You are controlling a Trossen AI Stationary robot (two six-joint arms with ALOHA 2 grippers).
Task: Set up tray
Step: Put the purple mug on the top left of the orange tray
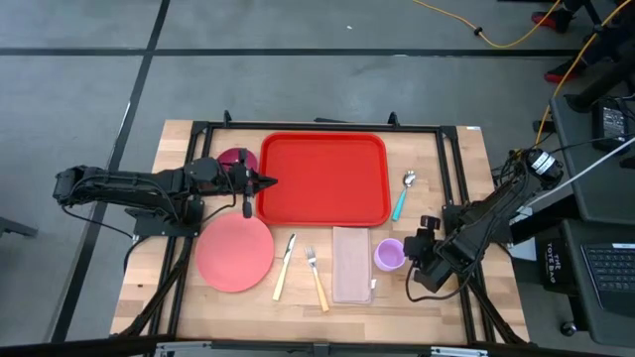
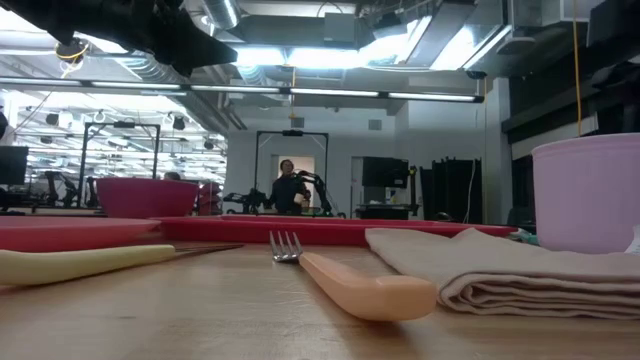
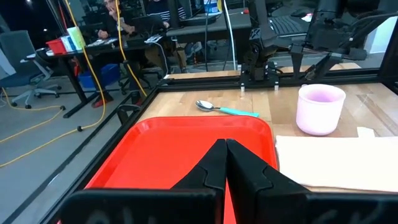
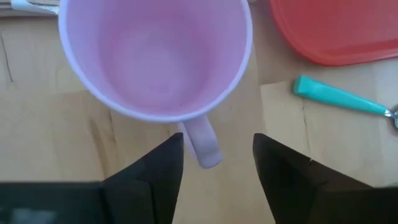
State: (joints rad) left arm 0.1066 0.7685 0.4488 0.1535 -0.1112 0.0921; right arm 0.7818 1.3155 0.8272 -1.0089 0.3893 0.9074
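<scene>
The wooden worktop (image 1: 437, 297) is carrying everything, framed by black rails. The tray (image 1: 323, 178) is lying flat toward its far middle: a bright red rectangular plastic piece with rounded corners and a raised rim, its inside bare and glossy. In the low view it is showing only as a thin red band, its surface hidden.

Near the front left, the round pink plate (image 1: 234, 252) is lying flat, close up against the tray's front-left corner. A dark magenta bowl (image 1: 236, 159) is sitting just beside the tray's left rim, partly covered by the left arm. The pale napkin (image 1: 351, 263) is lying folded in front of the tray, with a fork (image 1: 316, 276) and a cream-handled knife (image 1: 284, 266) between it and the plate. A lilac mug (image 1: 388, 254) is standing just right of the napkin, and a teal-handled spoon (image 1: 403, 194) is lying beside the tray's right rim.

The left claw (image 1: 266, 181) is hovering at the tray's left rim, its fingers pressed together and gripping nothing. The right claw (image 4: 216, 163) is sitting just right of the mug, fingers spread on either side of the handle without touching it.

In the room behind, a person is standing, too small to make out.
</scene>
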